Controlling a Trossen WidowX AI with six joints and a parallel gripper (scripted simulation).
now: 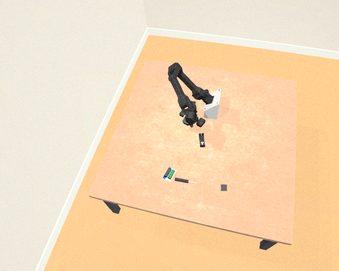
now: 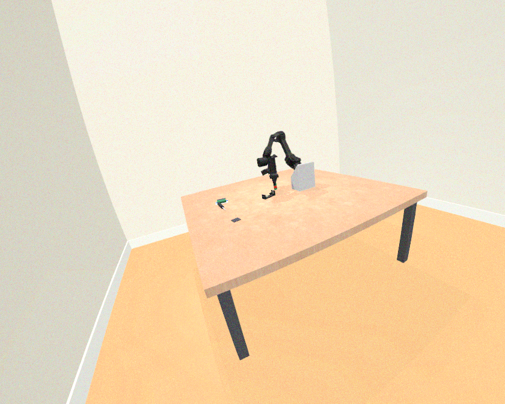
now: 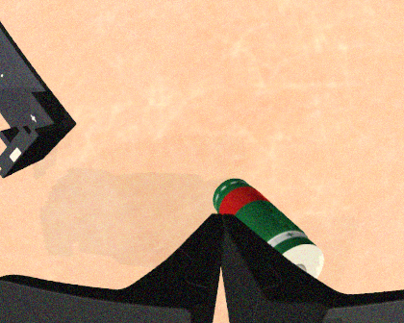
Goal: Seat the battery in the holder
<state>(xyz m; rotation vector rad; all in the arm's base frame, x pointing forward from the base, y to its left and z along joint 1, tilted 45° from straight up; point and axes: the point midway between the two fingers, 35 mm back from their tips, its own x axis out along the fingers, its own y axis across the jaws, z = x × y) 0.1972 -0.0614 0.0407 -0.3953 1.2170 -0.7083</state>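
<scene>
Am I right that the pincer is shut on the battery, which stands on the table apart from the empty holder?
Not quite: the pincer is shut, but on nothing. The wrist view shows its fingertips meeting beside the battery, which stands on the table just to their right, apart from the empty holder.

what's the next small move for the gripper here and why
Probably open the gripper before going lower. Its fingers are shut with nothing between them, and the battery stands just beside the tips, not in the holder. It can't be grasped until they spread around it.
</scene>
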